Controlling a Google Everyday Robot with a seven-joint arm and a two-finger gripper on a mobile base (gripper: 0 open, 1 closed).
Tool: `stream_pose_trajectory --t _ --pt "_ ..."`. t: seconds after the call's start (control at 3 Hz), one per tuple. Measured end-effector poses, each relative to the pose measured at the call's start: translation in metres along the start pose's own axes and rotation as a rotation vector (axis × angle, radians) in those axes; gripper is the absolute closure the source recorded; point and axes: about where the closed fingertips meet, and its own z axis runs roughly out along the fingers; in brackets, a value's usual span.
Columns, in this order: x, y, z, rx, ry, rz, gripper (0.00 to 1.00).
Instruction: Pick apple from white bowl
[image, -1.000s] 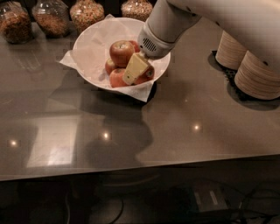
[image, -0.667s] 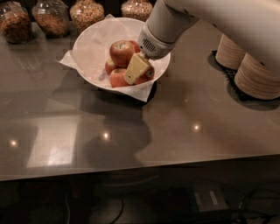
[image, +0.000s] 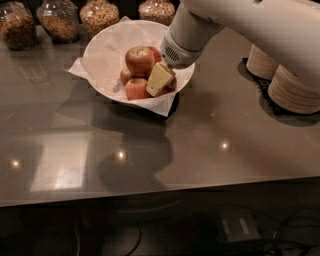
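- Gripper (image: 160, 79) sits low inside the white bowl (image: 99, 44), its beige tip buried among the apples, just right of the top apple (image: 139, 60) and against the lower apple (image: 135, 89).
- Whether it is spread or clamped on fruit cannot be told from this angle.
- Compared with a second ago, almost nothing has changed: the tip is only slightly further right, the fruit lies in the same heap, and the bowl has not slid on the counter (image: 210, 140).
- That suggests the grasp is being settled and the lift has not begun; every apple is still in the bowl.
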Motion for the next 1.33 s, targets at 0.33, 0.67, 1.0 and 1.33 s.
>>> stream_pose_trajectory --t 0.33,0.67,1.0,1.33 --pt "0.002 -0.002 0.009 0.015 0.023 0.003 0.29" --pt "0.002 0.0 0.016 0.011 0.034 0.002 0.31" --pt "0.001 0.003 0.021 0.004 0.036 0.0 0.33" --pt "0.0 0.006 0.023 -0.004 0.036 -0.004 0.51"
